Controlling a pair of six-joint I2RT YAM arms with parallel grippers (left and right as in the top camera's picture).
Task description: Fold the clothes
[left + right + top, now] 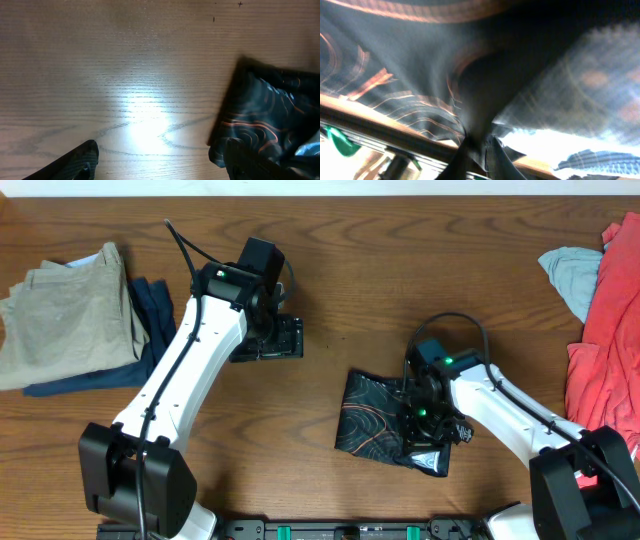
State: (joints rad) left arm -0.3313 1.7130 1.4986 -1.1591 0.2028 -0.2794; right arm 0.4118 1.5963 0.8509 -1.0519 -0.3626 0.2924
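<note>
The left claw [161, 150] hangs wide open over the bare table [340, 240], with nothing in it. The black cycling jersey [372, 420] lies near its right side, in a small bundle. The right claw [425, 420] sits on the jersey's right part. I cannot tell if it pinches the cloth. The jersey looks light, soft and slippery, so it will likely flop and slide. An edge or corner seems best to pinch. Only the overhead view shows the whole bundle. The right wrist view is just blurry cloth, very close.
</note>
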